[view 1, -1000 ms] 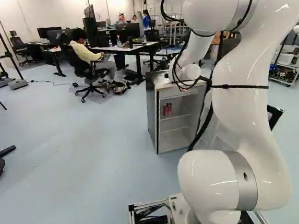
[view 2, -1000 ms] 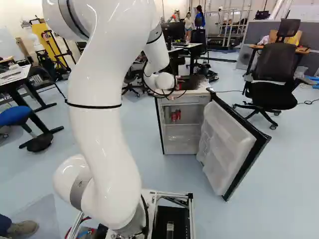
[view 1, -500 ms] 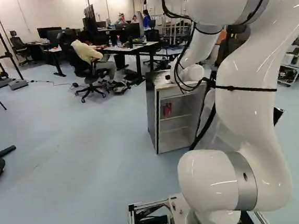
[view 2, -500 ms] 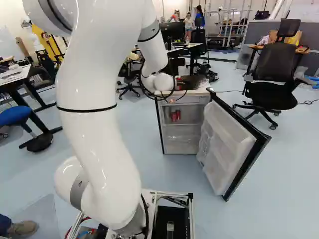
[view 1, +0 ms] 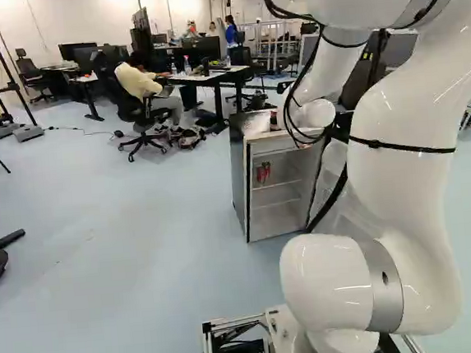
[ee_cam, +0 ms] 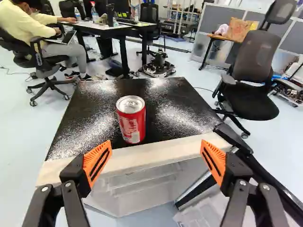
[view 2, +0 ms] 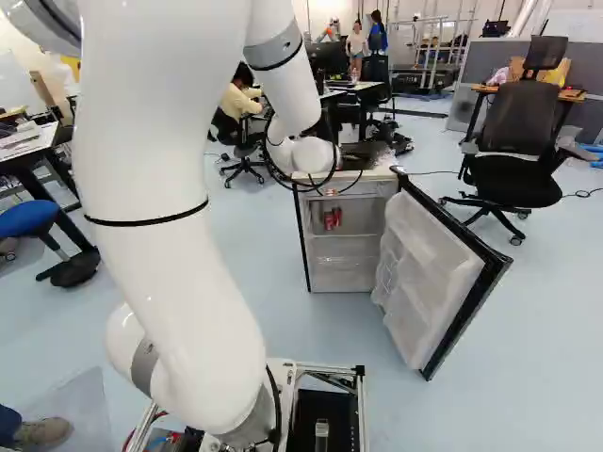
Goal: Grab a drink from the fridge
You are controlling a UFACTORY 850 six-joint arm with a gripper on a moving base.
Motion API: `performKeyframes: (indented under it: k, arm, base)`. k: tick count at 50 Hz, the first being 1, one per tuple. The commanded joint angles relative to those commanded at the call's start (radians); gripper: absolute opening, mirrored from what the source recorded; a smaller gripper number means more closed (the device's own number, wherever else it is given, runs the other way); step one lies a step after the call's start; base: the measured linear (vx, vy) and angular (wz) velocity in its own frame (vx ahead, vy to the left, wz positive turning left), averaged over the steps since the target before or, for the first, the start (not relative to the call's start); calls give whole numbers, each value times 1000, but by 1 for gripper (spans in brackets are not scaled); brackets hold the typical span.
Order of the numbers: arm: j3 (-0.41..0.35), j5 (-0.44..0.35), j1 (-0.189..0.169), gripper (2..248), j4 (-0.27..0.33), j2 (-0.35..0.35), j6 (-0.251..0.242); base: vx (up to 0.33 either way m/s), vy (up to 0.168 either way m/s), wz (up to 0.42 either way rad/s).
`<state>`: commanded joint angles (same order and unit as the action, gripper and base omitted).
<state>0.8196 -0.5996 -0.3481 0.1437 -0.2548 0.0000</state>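
Observation:
In the wrist view, a red can point(ee_cam: 130, 120) with a silver lid stands upright on the fridge's black top point(ee_cam: 180, 111). My gripper point(ee_cam: 156, 147) is open at the top's pale front edge, its orange pads wide apart with nothing between them. The can is ahead of the fingertips, off centre towards the finger farther from the door. Both base views have the gripper hidden behind the arm. The fridge point(view 1: 241, 180) stands with its door point(view 2: 429, 278) swung wide. Red cans point(view 2: 332, 218) are on its upper shelf.
The open door's black edge point(ee_cam: 270, 172) runs beside one finger. Past the fridge are an office chair point(ee_cam: 251, 75), a desk point(ee_cam: 109, 29) and a seated person in yellow. A blue stool point(view 2: 30, 218) is at the left of the right base view.
The arm's upper part has swung rightward in the left base view and leftward in the right base view. Its wrist has shifted slightly right over the fridge. The base and fridge have stayed put.

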Motion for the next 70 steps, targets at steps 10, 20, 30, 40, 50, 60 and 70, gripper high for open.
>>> performKeyframes:
  k: [10,20,30,40,50,60,70]
  arm:
    - [-6,48,-31,247,-53,26,0]
    - [-8,89,-63,247,-80,49,0]
    - [-4,131,-94,247,-102,67,0]
    - [9,179,-123,247,-123,77,0]
    - [27,230,-151,247,-144,82,0]
    - [50,289,-178,247,-171,83,0]
    - [74,353,-205,247,-208,84,0]
  base:
    - [0,0,0]
    - [0,0,0]
    - [0,0,0]
    - [0,0,0]
    - [0,0,0]
    - [0,0,0]
    - [0,0,0]
